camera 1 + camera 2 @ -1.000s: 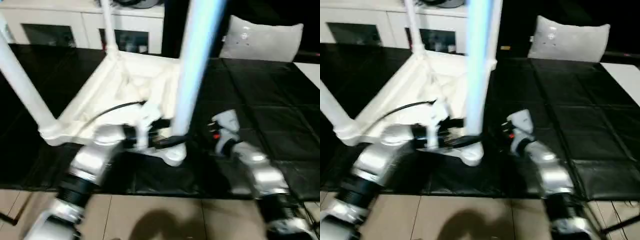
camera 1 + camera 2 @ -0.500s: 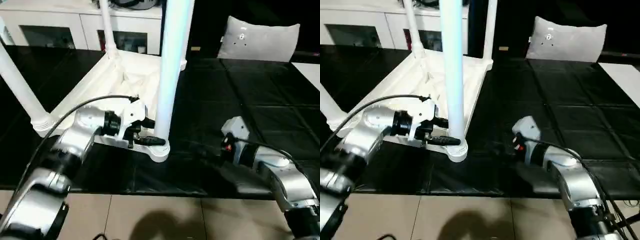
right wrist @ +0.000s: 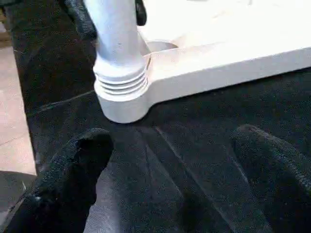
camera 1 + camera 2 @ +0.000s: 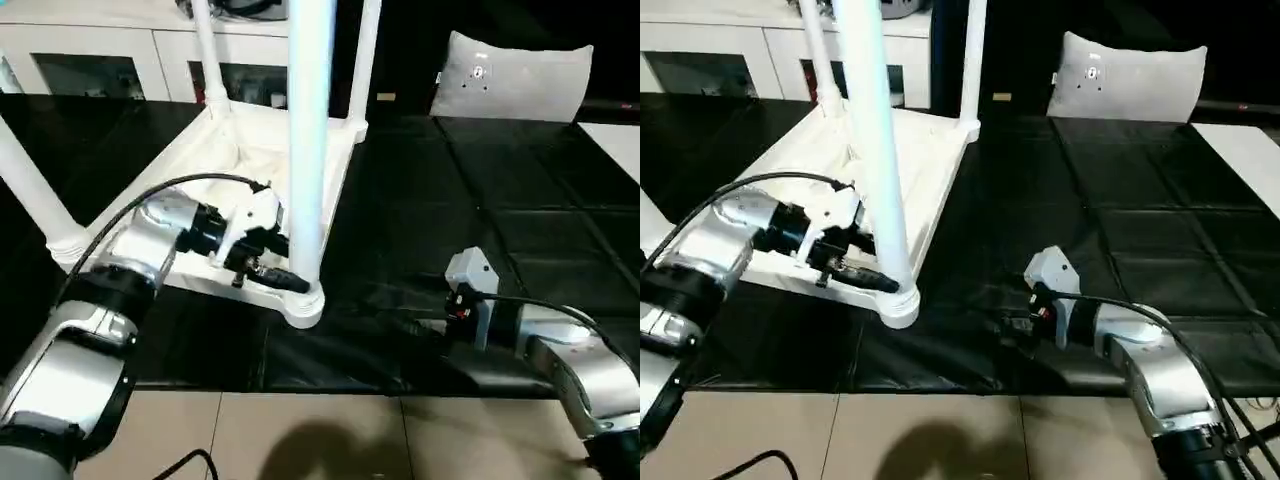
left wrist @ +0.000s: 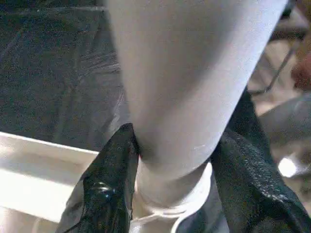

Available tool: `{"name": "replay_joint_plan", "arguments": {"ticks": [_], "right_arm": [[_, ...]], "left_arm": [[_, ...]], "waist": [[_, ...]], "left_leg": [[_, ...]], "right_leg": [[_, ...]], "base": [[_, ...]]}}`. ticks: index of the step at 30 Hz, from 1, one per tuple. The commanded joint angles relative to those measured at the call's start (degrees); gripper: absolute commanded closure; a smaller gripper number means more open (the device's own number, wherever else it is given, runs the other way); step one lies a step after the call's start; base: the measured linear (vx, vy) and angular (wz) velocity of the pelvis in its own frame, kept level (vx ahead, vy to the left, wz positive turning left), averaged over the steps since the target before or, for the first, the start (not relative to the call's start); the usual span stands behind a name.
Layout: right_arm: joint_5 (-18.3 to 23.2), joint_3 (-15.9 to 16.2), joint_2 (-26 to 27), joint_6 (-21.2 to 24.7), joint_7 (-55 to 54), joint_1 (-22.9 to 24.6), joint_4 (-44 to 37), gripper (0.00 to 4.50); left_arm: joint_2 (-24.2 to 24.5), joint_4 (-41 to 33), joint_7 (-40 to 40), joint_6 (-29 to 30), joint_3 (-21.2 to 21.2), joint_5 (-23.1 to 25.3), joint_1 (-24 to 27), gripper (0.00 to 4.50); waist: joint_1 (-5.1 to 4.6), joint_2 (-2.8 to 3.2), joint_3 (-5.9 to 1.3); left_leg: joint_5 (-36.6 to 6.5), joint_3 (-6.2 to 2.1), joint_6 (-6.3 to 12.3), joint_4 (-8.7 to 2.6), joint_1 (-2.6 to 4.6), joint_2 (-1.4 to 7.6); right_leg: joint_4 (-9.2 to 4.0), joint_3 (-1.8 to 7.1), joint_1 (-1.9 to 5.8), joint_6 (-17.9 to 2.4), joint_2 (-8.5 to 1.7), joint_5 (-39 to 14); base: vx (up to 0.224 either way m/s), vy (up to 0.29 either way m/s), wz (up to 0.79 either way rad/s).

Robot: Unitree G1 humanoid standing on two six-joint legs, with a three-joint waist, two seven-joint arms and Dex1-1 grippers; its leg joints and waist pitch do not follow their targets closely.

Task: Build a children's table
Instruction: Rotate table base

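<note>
Black mat (image 4: 480, 200), grey-white pillow (image 4: 512, 78) behind upturned table (image 4: 250, 150)

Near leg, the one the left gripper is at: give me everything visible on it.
The near leg is a long white tube, smooth like plastic, with a bluish sheen. It stands upright, its ridged lower end seated in the round corner socket of the upside-down top, which lies on a black mat on a raised work table. The left gripper is closed around it low down, a black finger on either side. The right gripper is open on the mat nearby, apart from it.
</note>
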Motion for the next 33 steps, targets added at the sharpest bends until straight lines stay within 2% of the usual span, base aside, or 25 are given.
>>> {"name": "replay_joint_plan", "arguments": {"ticks": [1, 2, 4, 5, 6, 7, 8, 9, 12, 14, 16, 17, 19, 22, 24, 25, 26, 28, 29, 30, 32, 33], "right_arm": [[0.73, -0.64, -0.57, 0.78, -0.14, 0.07, -1.19, 0.00], [0.77, -0.73, -0.54, 0.85, -0.13, 0.22, -1.37, 0.00], [0.84, -0.98, -0.39, 0.92, -0.38, 0.73, -1.86, 0.00], [0.85, -1.11, -0.36, 0.86, -0.60, 0.92, -1.98, 0.00], [0.85, -1.11, -0.36, 0.86, -0.60, 0.92, -1.98, 0.00], [0.86, -1.12, -0.35, 0.87, -0.63, 0.94, -2.00, 0.00], [0.85, -1.13, -0.38, 1.00, -0.91, 1.11, -2.21, 0.00], [0.87, -1.13, -0.46, 1.08, -0.94, 1.23, -2.36, 0.00], [0.73, -1.35, -0.54, 1.02, -1.32, 1.27, -2.35, 0.00], [0.13, -1.57, -0.30, 0.44, -2.20, 0.94, -1.87, 0.00], [-0.02, -1.78, -0.11, 0.24, -2.67, 0.76, -1.64, 0.00], [0.10, -1.87, -0.05, 0.42, -2.76, 0.75, -1.65, 0.00], [-0.02, -1.95, -0.07, 0.39, -3.01, 0.83, -1.66, 0.00], [0.27, -2.05, -0.40, 0.70, -2.85, 1.27, -2.24, 0.00], [0.82, -1.93, -1.36, 1.31, -1.99, 2.16, -2.90, 0.00], [0.82, -1.92, -1.36, 1.31, -1.99, 2.16, -2.90, 0.00], [0.75, -1.78, -1.56, 1.29, -1.83, 2.29, -2.97, 0.00], [0.81, -2.05, -1.60, 1.42, -2.05, 2.74, -3.30, 0.00], [0.82, -2.20, -1.68, 1.49, -2.14, 3.05, -3.50, 0.00], [0.70, -2.20, -1.82, 1.46, -2.21, 3.32, -3.67, 0.00], [0.59, -2.25, -1.92, 1.33, -2.33, 3.75, -3.87, 0.00], [0.59, -2.25, -1.92, 1.33, -2.33, 3.75, -3.87, 0.00]], "left_arm": [[-0.52, -1.69, -2.31, 3.72, -1.03, -1.69, 2.47, 2.48], [-0.92, -3.04, -2.24, 4.51, -0.84, -2.56, 3.37, 2.14], [-3.42, -7.54, 0.24, 7.17, 0.24, -5.43, 6.46, 1.79], [-5.31, -8.95, 2.81, 7.88, 1.25, -6.46, 7.64, 1.72], [-5.31, -8.95, 2.81, 7.88, 1.25, -6.46, 7.64, 1.72], [-5.68, -9.05, 3.36, 7.77, 1.44, -6.52, 7.80, 1.59], [-8.29, -9.94, 7.31, 6.69, 2.13, -6.03, 9.21, 1.45], [-9.52, -10.85, 9.62, 6.38, 2.24, -5.32, 10.06, 1.37], [-11.83, -12.92, 13.20, 6.07, 2.13, -4.61, 11.29, 1.26], [-13.76, -13.18, 15.91, 4.72, 2.05, -3.87, 11.21, 1.00], [-15.20, -13.64, 17.64, 4.37, 2.12, -3.60, 11.02, 0.97], [-16.02, -14.18, 18.34, 4.49, 2.16, -3.62, 10.86, 0.92], [-16.50, -14.81, 18.27, 5.06, 2.17, -4.07, 10.76, 0.58], [-16.76, -16.12, 18.13, 6.14, 2.32, -4.62, 10.61, 0.50], [-19.54, -15.75, 19.03, 6.38, 1.25, -4.47, 8.70, 0.18], [-19.56, -15.74, 19.04, 6.38, 1.24, -4.47, 8.68, 0.18], [-20.35, -15.39, 19.28, 6.18, 1.06, -4.50, 8.29, 0.09], [-23.30, -13.41, 20.98, 5.42, 0.79, -4.19, 7.14, 0.05], [-24.72, -12.46, 21.93, 5.19, 0.83, -4.15, 6.57, 0.05], [-25.68, -12.23, 22.38, 5.41, 0.95, -4.43, 6.33, 0.05], [-26.76, -12.30, 22.97, 5.75, 0.93, -4.66, 6.21, 0.05], [-26.76, -12.30, 22.97, 5.75, 0.93, -4.66, 6.21, 0.05]], "waist": [[0.76, 0.38, -3.46], [1.00, 0.50, -3.64], [1.15, 0.47, -3.61], [1.41, 0.30, -3.67], [1.59, 0.43, -3.79], [1.80, 0.46, -3.79], [2.37, 0.17, -3.86], [2.62, 0.25, -3.83], [2.77, -0.03, -3.79], [2.73, -0.08, -3.78], [2.70, -0.14, -3.66], [2.83, 0.04, -3.75], [2.71, -0.06, -3.74], [2.69, 0.03, -3.81], [2.77, -0.14, -3.79], [2.90, 0.43, -3.79], [3.06, 0.16, -3.80], [3.14, 0.41, -3.84], [3.31, 0.13, -3.89], [3.33, 0.71, -3.80], [3.16, 0.18, -3.90], [3.14, 0.20, -3.96]], "left_leg": [[-7.73, -0.96, 2.97, -4.03, 0.08, 3.34], [-6.94, -0.87, 3.34, -3.95, 0.19, 3.34], [-6.16, -0.88, 3.59, -4.02, 0.19, 3.50], [-5.48, -0.74, 4.32, -3.86, 0.18, 3.36], [-5.45, -0.73, 4.46, -3.84, 0.32, 3.57], [-5.04, -0.67, 4.82, -3.73, 0.33, 3.40], [-3.94, -0.67, 5.43, -3.78, 0.36, 3.72], [-3.74, -0.74, 5.49, -3.73, 0.29, 3.60], [-4.38, -0.79, 5.67, -3.78, 0.12, 3.65], [-4.81, -0.80, 5.36, -3.77, 0.09, 3.57], [-5.32, -0.78, 5.08, -3.79, 0.06, 3.46], [-4.93, -0.82, 4.92, -3.72, 0.09, 3.49], [-4.82, -0.85, 5.01, -3.75, 0.03, 3.45], [-4.33, -0.89, 5.32, -3.71, -0.01, 3.42], [-4.51, -0.83, 5.54, -3.63, -0.01, 3.33], [-4.59, -0.88, 5.51, -3.60, 0.14, 3.41], [-4.57, -0.82, 5.56, -3.59, 0.15, 3.46], [-4.36, -0.84, 5.75, -3.55, 0.06, 3.42], [-4.62, -0.95, 5.91, -3.55, 0.10, 3.56], [-4.70, -0.99, 5.93, -3.56, 0.01, 3.49], [-4.70, -1.00, 6.24, -3.48, -0.19, 3.37], [-4.28, -1.02, 6.54, -3.42, -0.35, 3.27]], "right_leg": [[-4.35, 2.94, 2.93, -17.90, -5.13, -3.02], [-4.21, 2.94, 2.91, -18.10, -4.98, -1.18], [-3.95, 2.90, 2.95, -18.42, -4.99, 0.51], [-3.90, 2.84, 2.96, -18.58, -4.94, 1.65], [-3.78, 2.85, 2.98, -18.75, -5.07, 1.99], [-3.89, 2.83, 2.89, -18.62, -4.95, 2.26], [-3.75, 2.83, 2.97, -18.63, -5.05, 3.60], [-3.73, 2.76, 2.96, -18.36, -5.05, 3.69], [-3.87, 2.73, 3.07, -17.56, -5.18, 2.31], [-4.11, 2.74, 3.06, -16.80, -5.19, 0.72], [-4.36, 2.78, 3.02, -15.91, -5.10, -1.07], [-4.30, 2.80, 3.03, -15.70, -5.15, -1.01], [-4.30, 2.76, 3.02, -15.54, -5.00, -0.59], [-4.12, 2.73, 3.07, -15.64, -5.03, 0.72], [-4.29, 2.74, 3.12, -15.43, -5.02, 0.24], [-4.30, 2.76, 2.98, -15.61, -5.09, 0.22], [-4.38, 2.73, 3.01, -15.80, -5.02, 0.62], [-4.23, 2.69, 2.98, -16.15, -4.90, 1.66], [-4.20, 2.66, 3.15, -16.50, -5.11, 2.05], [-4.24, 2.68, 3.12, -16.54, -5.15, 2.05], [-4.30, 2.64, 3.41, -16.29, -5.12, 2.50], [-4.27, 2.66, 3.56, -16.10, -5.19, 2.87]], "base": [[0.000, 0.000, 0.00], [0.000, 0.000, 0.00], [0.000, 0.000, 0.00], [0.000, 0.000, 0.00], [0.000, 0.000, 0.00], [0.000, 0.000, 0.00], [0.000, 0.000, 0.00], [0.000, 0.000, 0.00], [0.000, 0.000, 0.00], [0.000, 0.000, 0.00], [0.000, 0.000, 0.00], [0.000, 0.000, 0.00], [0.000, 0.000, 0.00], [0.000, 0.000, 0.00], [0.000, 0.000, 0.00], [0.000, 0.000, 0.00], [0.000, 0.000, 0.00], [0.000, 0.000, 0.00], [0.000, 0.000, 0.00], [0.000, 0.000, 0.00], [0.000, 0.000, 0.00], [0.000, 0.000, 0.00]]}}
